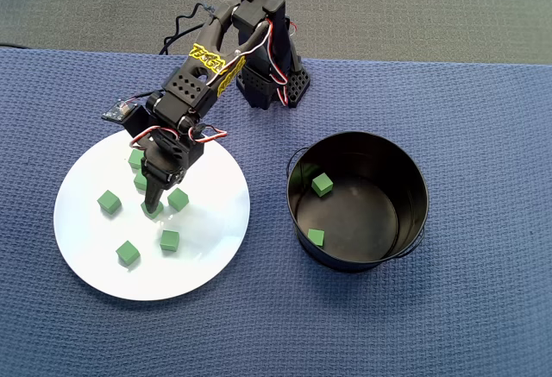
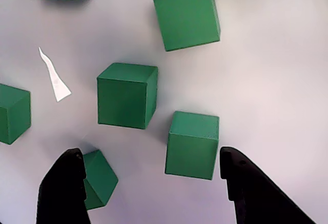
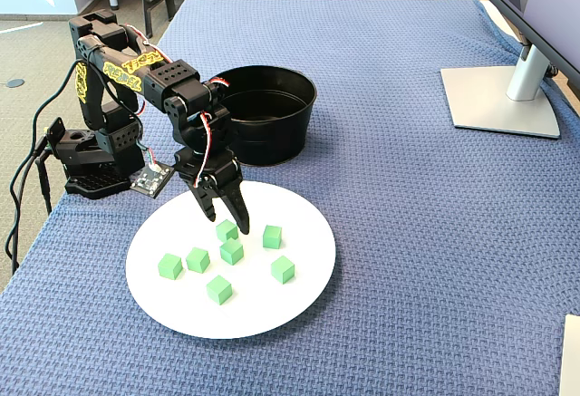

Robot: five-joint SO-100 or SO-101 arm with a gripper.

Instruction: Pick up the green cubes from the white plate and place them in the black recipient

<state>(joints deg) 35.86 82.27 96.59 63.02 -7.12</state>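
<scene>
Between the spread fingers show two green cubes.

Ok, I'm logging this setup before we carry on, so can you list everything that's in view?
green cubes on the plate: seven, green, scattered over the plate's middle
green cubes in the pot: two, green, apart on the pot's floor
white plate: one, white, on the cloth, left of the pot in the overhead view
black pot: one, glossy black, on the cloth beside the plate
table cloth: one, blue woven, covering the table
monitor stand: one, silver, far right of the table in the fixed view
arm: one, black with yellow labels, base at the table edge, reaching over the plate
gripper: one, black, open, low over the plate with two cubes showing between its fingers
</scene>
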